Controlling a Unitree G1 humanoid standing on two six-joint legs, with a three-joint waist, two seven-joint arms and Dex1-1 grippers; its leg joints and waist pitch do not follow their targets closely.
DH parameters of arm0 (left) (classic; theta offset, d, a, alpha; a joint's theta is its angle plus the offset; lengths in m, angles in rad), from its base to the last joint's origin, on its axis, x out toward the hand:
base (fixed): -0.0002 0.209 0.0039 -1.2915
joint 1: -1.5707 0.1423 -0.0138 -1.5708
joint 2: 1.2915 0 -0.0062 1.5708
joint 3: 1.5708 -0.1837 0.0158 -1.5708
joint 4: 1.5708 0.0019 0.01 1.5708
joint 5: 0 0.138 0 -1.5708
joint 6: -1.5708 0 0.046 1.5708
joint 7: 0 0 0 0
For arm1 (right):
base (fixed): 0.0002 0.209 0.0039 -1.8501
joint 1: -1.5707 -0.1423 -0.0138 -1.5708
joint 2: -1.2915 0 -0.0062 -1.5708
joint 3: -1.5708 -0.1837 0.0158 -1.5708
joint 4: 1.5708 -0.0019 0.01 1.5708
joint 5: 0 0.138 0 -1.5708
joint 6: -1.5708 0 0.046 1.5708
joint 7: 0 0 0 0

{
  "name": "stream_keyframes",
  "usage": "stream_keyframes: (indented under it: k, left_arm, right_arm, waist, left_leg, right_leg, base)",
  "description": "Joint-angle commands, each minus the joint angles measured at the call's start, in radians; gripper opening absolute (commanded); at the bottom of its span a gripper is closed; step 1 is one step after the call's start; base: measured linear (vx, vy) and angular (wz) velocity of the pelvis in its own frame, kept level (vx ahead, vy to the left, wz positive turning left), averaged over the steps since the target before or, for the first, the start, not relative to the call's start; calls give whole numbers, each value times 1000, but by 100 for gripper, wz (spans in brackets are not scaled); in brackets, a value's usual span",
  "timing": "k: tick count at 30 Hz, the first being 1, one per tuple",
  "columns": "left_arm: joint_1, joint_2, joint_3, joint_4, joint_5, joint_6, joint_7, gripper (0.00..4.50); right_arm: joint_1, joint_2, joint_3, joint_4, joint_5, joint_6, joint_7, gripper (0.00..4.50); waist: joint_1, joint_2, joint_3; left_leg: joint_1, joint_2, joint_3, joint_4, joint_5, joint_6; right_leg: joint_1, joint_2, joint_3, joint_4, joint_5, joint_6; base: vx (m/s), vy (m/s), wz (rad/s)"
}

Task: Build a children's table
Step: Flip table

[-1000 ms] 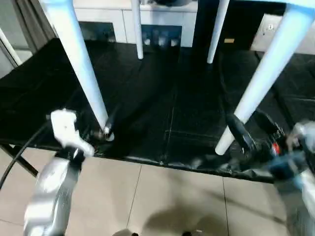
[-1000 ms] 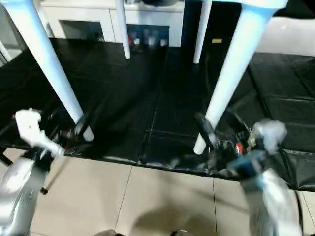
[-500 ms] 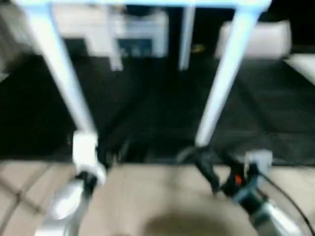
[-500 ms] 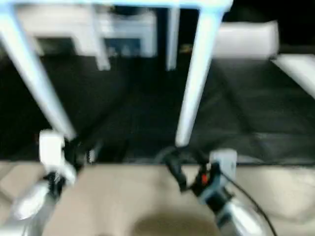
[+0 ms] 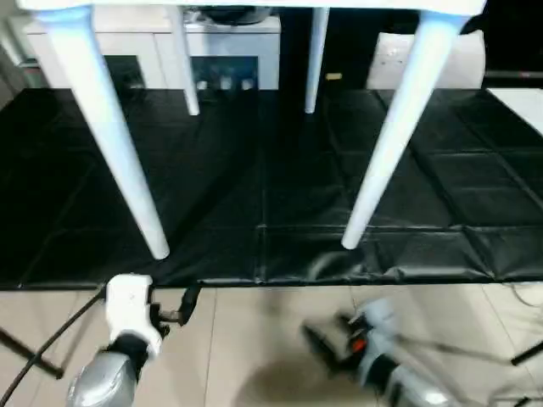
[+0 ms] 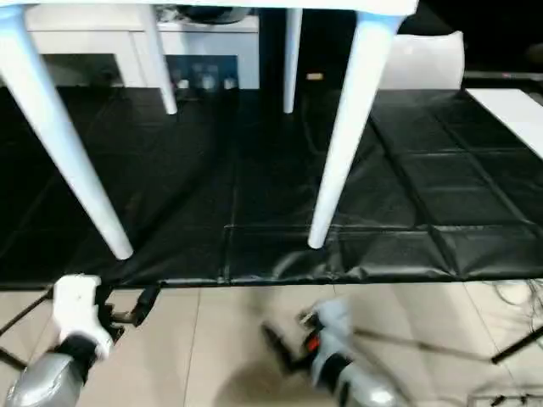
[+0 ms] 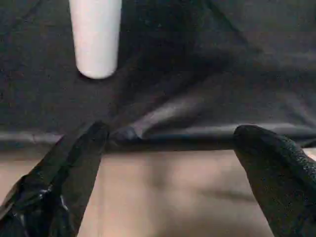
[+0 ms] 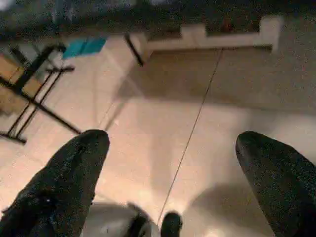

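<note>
The white children's table stands upright on the black mat (image 5: 254, 212). Its top edge (image 5: 254, 5) runs along the upper border. Two near legs (image 5: 110, 127) (image 5: 390, 127) rest on the mat, and two far legs (image 5: 182, 59) (image 5: 316, 51) stand behind. My left gripper (image 5: 185, 303) hangs open over the floor, just off the mat's front edge and short of the near left leg. In the left wrist view the left gripper (image 7: 168, 143) faces that leg's foot (image 7: 96, 39). My right gripper (image 5: 327, 343), blurred, is open over the floor tiles, with nothing between its fingers (image 8: 74, 173).
White cabinets (image 5: 229, 42) stand behind the mat. A flat white panel (image 5: 517, 97) lies at the right. A black cable (image 5: 42, 348) trails from my left arm. A dark stand leg (image 5: 526, 352) crosses the floor at the lower right. Beige floor tiles (image 5: 254, 348) lie in front.
Both grippers have drawn back from the feet of the near legs to the floor in front of the mat. The camera has tilted, so the whole view has shifted.
</note>
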Motion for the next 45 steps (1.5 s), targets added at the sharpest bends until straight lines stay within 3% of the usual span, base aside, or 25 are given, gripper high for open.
stream_keyframes:
  k: [1, 3, 4, 5, 7, 8, 9, 10, 11, 12, 15, 16, 17, 18, 20, 22, 23, 24, 26, 35, 45]
  left_arm:
    - [25, 0, -22, 79, 19, -15, -11, 450]
    - [21, -6, -24, 123, 23, 3, -9, 450]
    - [16, -11, -29, 146, 23, 31, -5, 450]
    - [-10, -8, -52, 242, 49, 43, -11, 450]
    - [-22, -12, -57, 292, 58, 40, -11, 450]
    - [-54, -19, -70, 422, 93, 2, -2, 450]
    - [-54, -19, -70, 422, 93, 2, -2, 450]
    - [-77, -25, -68, 508, 107, -35, 2, 450]
    - [-136, -32, -59, 702, 126, -106, 18, 450]
    - [-170, -34, -59, 793, 136, -125, 30, 450]
    - [-239, -33, -70, 919, 169, -108, 76, 450]
    - [-253, -33, -73, 942, 175, -104, 82, 450]
    - [-274, -33, -79, 979, 184, -98, 90, 450]
    - [-291, -34, -79, 1009, 187, -98, 94, 450]
    - [-331, -36, -72, 1081, 194, -74, 128, 450]
    - [-352, -34, -69, 1128, 201, -74, 142, 450]
    - [-373, -31, -68, 1182, 213, -82, 162, 450]
    - [-381, -30, -66, 1205, 218, -87, 176, 450]
    - [-399, -30, -56, 1250, 220, -89, 200, 450]
    - [-412, -34, -63, 1297, 239, -64, 220, 450]
    - [-412, -34, -63, 1297, 239, -64, 220, 450]
  right_arm:
    - [-27, -10, -2, 92, -19, -17, 27, 450]
    - [-47, -3, -12, 183, -36, -43, 17, 450]
    - [-59, -2, -22, 226, -45, -54, 2, 450]
    - [-82, 8, -40, 315, -59, -72, -33, 450]
    - [-91, 15, -50, 351, -58, -83, -45, 450]
    - [-116, 22, -72, 439, -55, -110, -75, 450]
    - [-116, 22, -72, 439, -55, -110, -75, 450]
    - [-130, 29, -86, 479, -49, -115, -93, 450]
    - [-162, 50, -110, 570, -55, -128, -165, 450]
    - [-178, 59, -114, 617, -67, -132, -205, 450]
    - [-218, 72, -117, 741, -92, -157, -252, 450]
    - [-226, 74, -119, 766, -96, -164, -268, 450]
    - [-237, 78, -124, 805, -103, -174, -293, 450]
    - [-251, 80, -119, 843, -119, -178, -326, 450]
    - [-273, 84, -87, 911, -158, -148, -356, 450]
    - [-280, 86, -74, 932, -176, -157, -351, 450]
    - [-286, 89, -66, 954, -193, -178, -352, 450]
    - [-289, 92, -65, 962, -197, -186, -356, 450]
    - [-296, 104, -66, 983, -209, -195, -375, 450]
    - [-298, 141, -49, 998, -227, -165, -392, 450]
    - [-298, 141, -49, 998, -227, -165, -392, 450]
  waist:
    - [2, 6, -12]
    - [0, 6, -13]
    - [2, 28, -13]
    - [0, 14, -12]
    - [4, 11, -9]
    - [0, -16, -7]
    - [5, -7, -11]
    - [5, -7, -11]
    - [5, -19, -12]
    - [4, -12, -16]
    - [-1, -13, -22]
    - [-2, -8, -22]
    - [-1, -13, -23]
    - [0, -15, -21]
    - [-1, -3, -21]
    - [-1, -6, -18]
    - [-1, -17, -17]
    - [1, -13, -16]
    - [3, -15, -14]
    - [6, -15, -17]
    - [6, -15, -14]
  left_leg:
    - [-7, 70, -17, -102, -243, 39]
    - [-5, 71, -15, -102, -223, 29]
    - [-4, 72, -17, -103, -225, 22]
    - [0, 75, -15, -106, -248, 6]
    - [4, 73, -12, -107, -277, 4]
    - [-4, 75, -11, -109, -268, 14]
    - [1, 74, -7, -105, -242, 21]
    - [1, 74, -7, -105, -242, 21]
    - [0, 71, -4, -103, -186, 40]
    - [6, 73, -5, -104, -171, 38]
    - [7, 84, -1, -101, -140, 40]
    - [8, 84, 0, -101, -135, 41]
    - [8, 86, 3, -99, -133, 47]
    - [9, 86, 5, -100, -137, 50]
    - [11, 86, 8, -100, -160, 45]
    - [8, 85, 10, -100, -170, 50]
    - [8, 85, 12, -100, -190, 53]
    - [9, 83, 11, -100, -194, 53]
    - [13, 87, 13, -104, -202, 51]
    - [16, 93, 15, -108, -196, 62]
    - [16, 93, 15, -113, -225, 53]
  right_leg:
    - [13, -89, 57, -96, -141, -186]
    - [11, -87, 60, -94, -78, -190]
    - [12, -89, 60, -90, -62, -196]
    - [12, -86, 58, -92, -38, -212]
    - [8, -89, 60, -95, -82, -216]
    - [13, -93, 62, -95, -112, -213]
    - [12, -95, 63, -97, -112, -212]
    - [12, -95, 63, -97, -112, -212]
    - [11, -97, 65, -99, -89, -211]
    - [13, -97, 65, -95, -62, -214]
    - [14, -97, 61, -82, 60, -236]
    - [13, -98, 62, -80, 76, -244]
    - [16, -101, 62, -80, 95, -255]
    - [13, -101, 62, -81, 92, -260]
    - [14, -100, 62, -81, 60, -278]
    - [15, -102, 64, -85, 36, -275]
    - [15, -105, 65, -90, -14, -267]
    - [14, -106, 67, -91, -41, -262]
    - [9, -106, 70, -97, -95, -254]
    - [7, -106, 72, -92, -34, -267]
    - [3, -106, 75, -99, -93, -257]
  base:
    - [0, 0, 0]
    - [0, 0, 0]
    - [0, 0, 0]
    - [0, 0, 0]
    - [0, 0, 0]
    - [0, 0, 0]
    - [0, 0, 0]
    - [0, 0, 0]
    - [0, 0, 0]
    - [0, 0, 0]
    - [0, 0, 0]
    - [0, 0, 0]
    - [0, 0, 0]
    - [0, 0, 0]
    - [0, 0, 0]
    - [0, 0, 0]
    - [0, 0, 0]
    - [0, 0, 0]
    - [0, 0, 0]
    - [0, 0, 0]
    - [0, 0, 0]
